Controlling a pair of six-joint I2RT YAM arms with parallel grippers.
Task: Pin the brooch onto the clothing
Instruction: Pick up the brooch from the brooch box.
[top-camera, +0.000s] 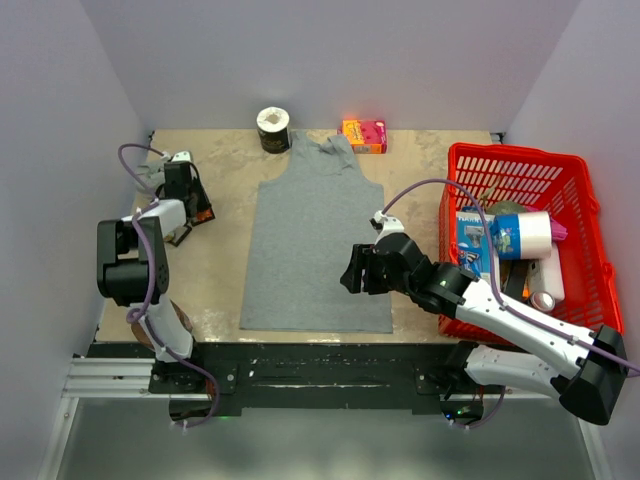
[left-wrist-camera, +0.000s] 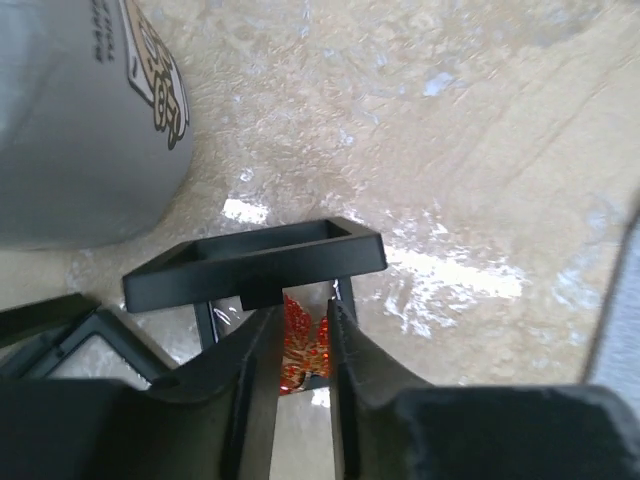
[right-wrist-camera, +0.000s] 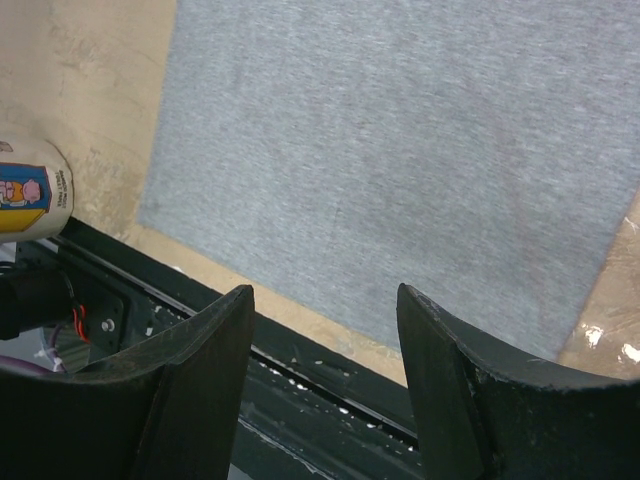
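The brooch (left-wrist-camera: 298, 345), a small orange-red sparkly pin, lies just under my left gripper's (left-wrist-camera: 303, 312) two fingers, not yet held, in a small black open frame (left-wrist-camera: 262, 262) on the table. In the top view the left gripper (top-camera: 186, 203) is at the table's far left, well apart from the grey tank top (top-camera: 315, 240), which lies flat in the middle. My right gripper (top-camera: 350, 275) is open and empty, hovering over the top's lower right hem. The right wrist view shows the grey fabric (right-wrist-camera: 400, 130) beyond the spread fingers of that gripper (right-wrist-camera: 325, 295).
A red basket (top-camera: 520, 165) full of items stands at the right. A pink-orange box (top-camera: 364, 135) and a dark roll (top-camera: 273, 128) sit at the back. A grey printed cup (left-wrist-camera: 80, 120) stands close to the left gripper. The black front rail (right-wrist-camera: 330, 390) runs below the hem.
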